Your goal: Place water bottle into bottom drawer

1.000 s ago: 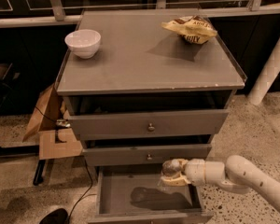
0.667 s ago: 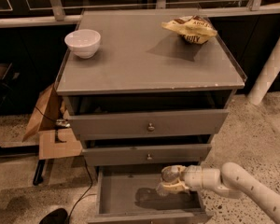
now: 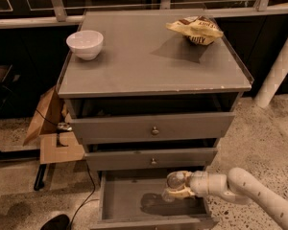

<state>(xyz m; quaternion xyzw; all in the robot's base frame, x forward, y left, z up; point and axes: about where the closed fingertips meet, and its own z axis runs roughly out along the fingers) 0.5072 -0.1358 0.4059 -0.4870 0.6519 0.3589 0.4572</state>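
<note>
The bottom drawer (image 3: 129,205) of the grey cabinet is pulled open and its plain grey floor shows. My gripper (image 3: 174,188) reaches in from the right on a white arm and hangs just above the drawer's right half. It is shut on the water bottle (image 3: 173,180), a small clear bottle seen end-on between the fingers. A dark shadow lies on the drawer floor just left of the gripper.
Two wider drawers with round knobs (image 3: 155,131) sit above. On the cabinet top are a white bowl (image 3: 85,43) at the left and a yellow chip bag (image 3: 196,30) at the right. Cardboard (image 3: 50,123) and a cable lie on the floor at left. A white post (image 3: 278,66) stands at right.
My gripper with the bottle has come down and a little back toward the left, lower into the open bottom drawer. Nothing else has moved.
</note>
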